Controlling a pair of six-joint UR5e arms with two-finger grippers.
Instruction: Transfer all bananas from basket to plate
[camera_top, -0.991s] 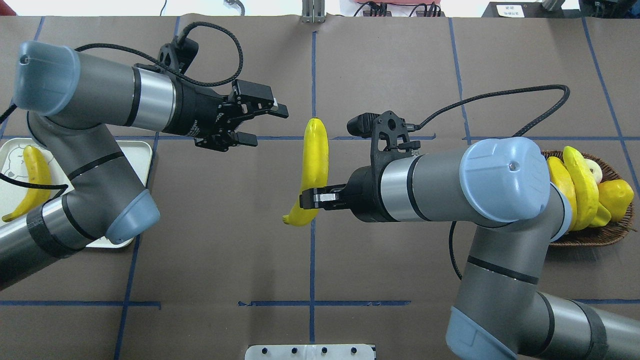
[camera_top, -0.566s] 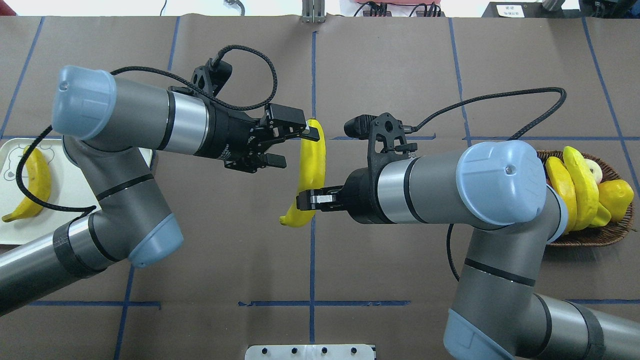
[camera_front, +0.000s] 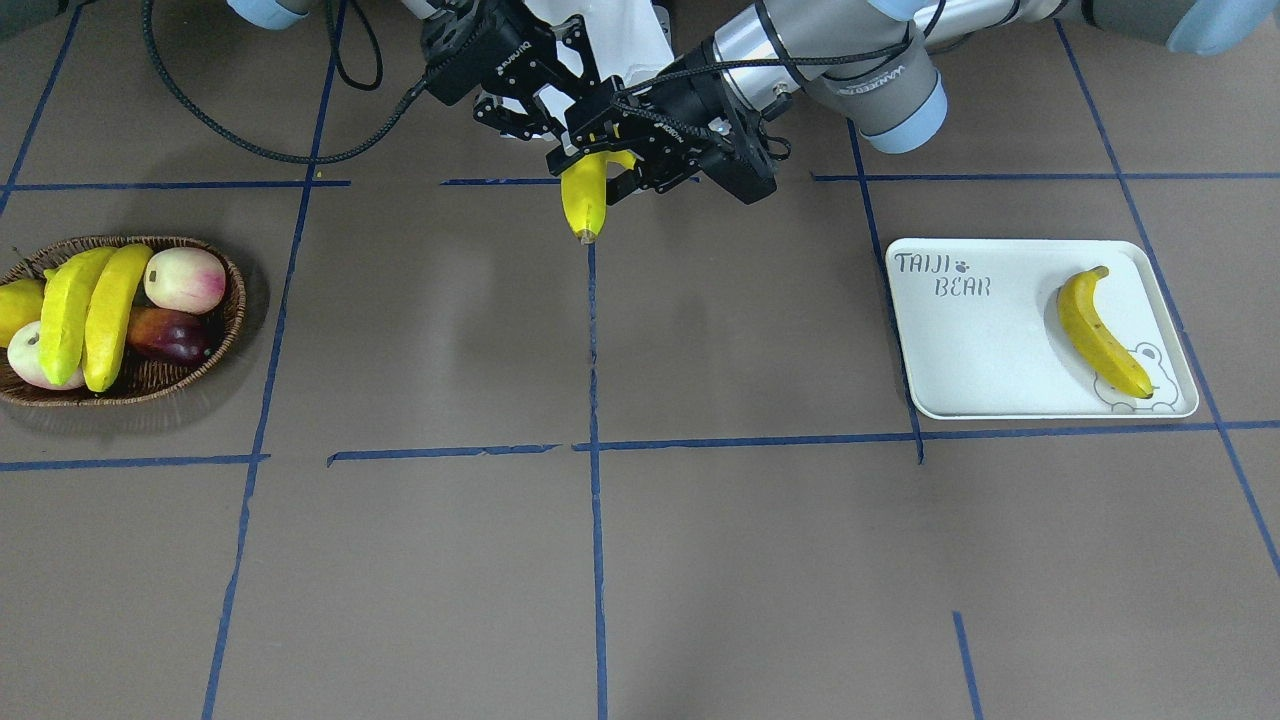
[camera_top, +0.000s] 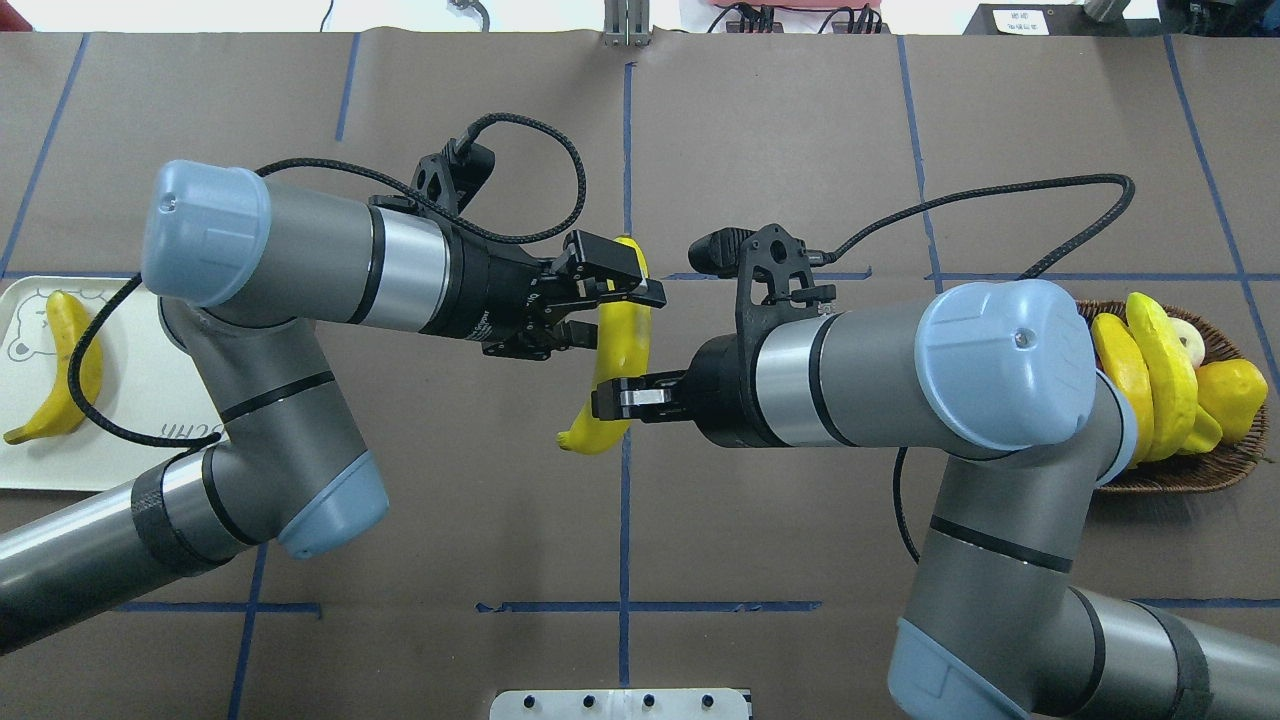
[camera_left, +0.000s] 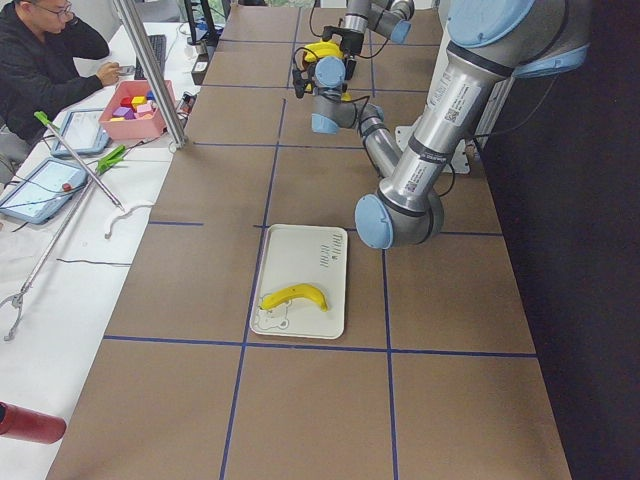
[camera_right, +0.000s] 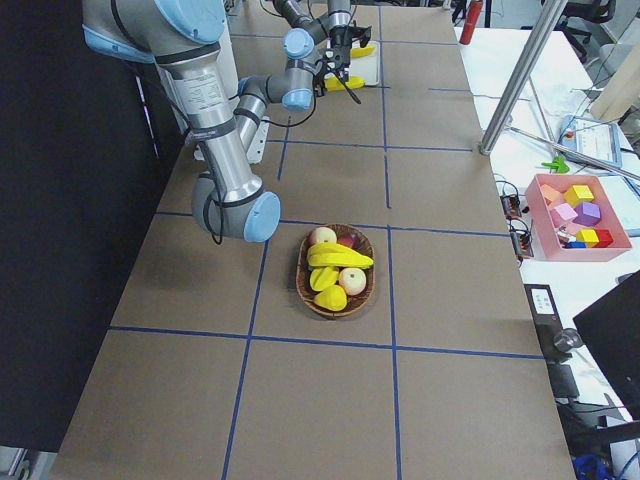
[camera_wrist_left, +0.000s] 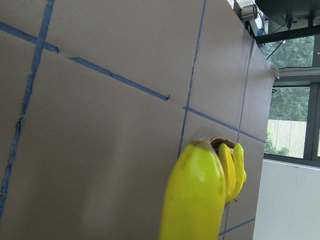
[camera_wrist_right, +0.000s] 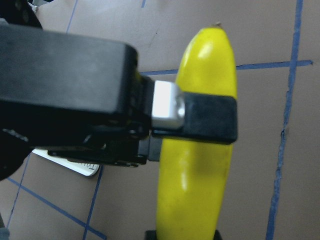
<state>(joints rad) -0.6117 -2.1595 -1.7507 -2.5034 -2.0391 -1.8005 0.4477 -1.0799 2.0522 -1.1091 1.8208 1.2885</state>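
A: Far left first. What's at 9 o'clk of the table (camera_top: 800, 150) centre?
B: The plate (camera_top: 30, 465). The plated banana (camera_top: 70, 370) lies flat by the bear (camera_top: 22, 335). Next the left gripper (camera_top: 622, 316) comes in from 9, fingers apart, straddling the upper part of the held banana (camera_top: 625, 345). One pad (camera_wrist_right: 207, 120) lies across its face; can't tell if it presses.
A: Axis?
B: Approx 12 to 6 in overhead view, lower tip curling to 7. It's mid-air over centre. Glossy, smooth, plain yellow, prob slippery.
A: Who's got it?
B: The right gripper (camera_top: 612, 400), in from 3, clamped on the lower third. Both are at it, so imo left must close before right lets go.
A: Rest?
B: The basket (camera_top: 1200, 478) at 3, w/ two bananas (camera_top: 1165, 375) atop other fruit (camera_top: 1235, 395).
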